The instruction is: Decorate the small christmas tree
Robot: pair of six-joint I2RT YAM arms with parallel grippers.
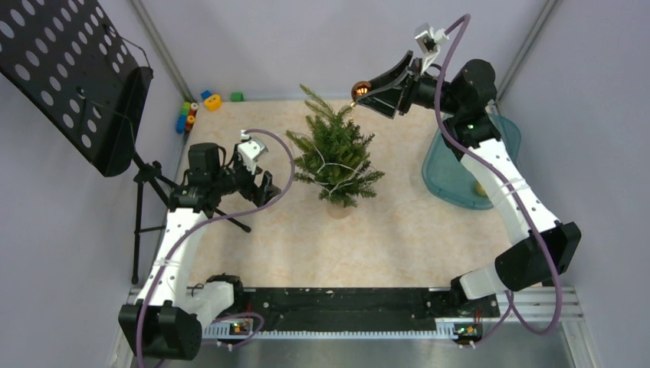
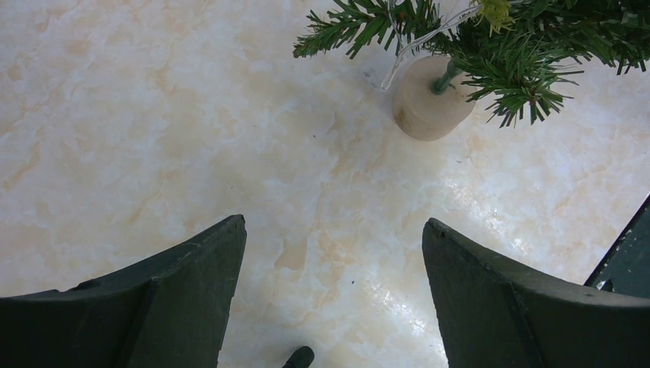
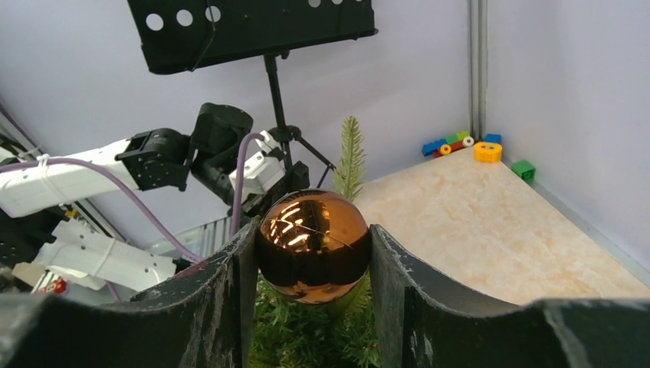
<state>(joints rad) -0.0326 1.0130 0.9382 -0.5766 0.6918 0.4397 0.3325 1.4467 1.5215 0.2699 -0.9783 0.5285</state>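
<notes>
right gripper (image 1: 373, 93) pinches shiny copper ball ornament (image 3: 313, 247) over small green christmas tree (image 1: 335, 157); left gripper (image 2: 333, 222) wide, empty, beside it. Around: black perforated music stand (image 1: 77, 69), coloured blocks (image 1: 201, 103), teal tray (image 1: 460, 180).

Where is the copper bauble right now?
The bauble is right of centre, far side of the top view, pinched between the right gripper's fingers, just over the small christmas tree's upper branches.

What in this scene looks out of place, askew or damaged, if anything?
Nothing looks damaged or spilled. The small christmas tree stands upright on its base. Only its white cord hangs loosely, one loop drooping beside the base. The right gripper holds a copper ball above the branches.
</notes>
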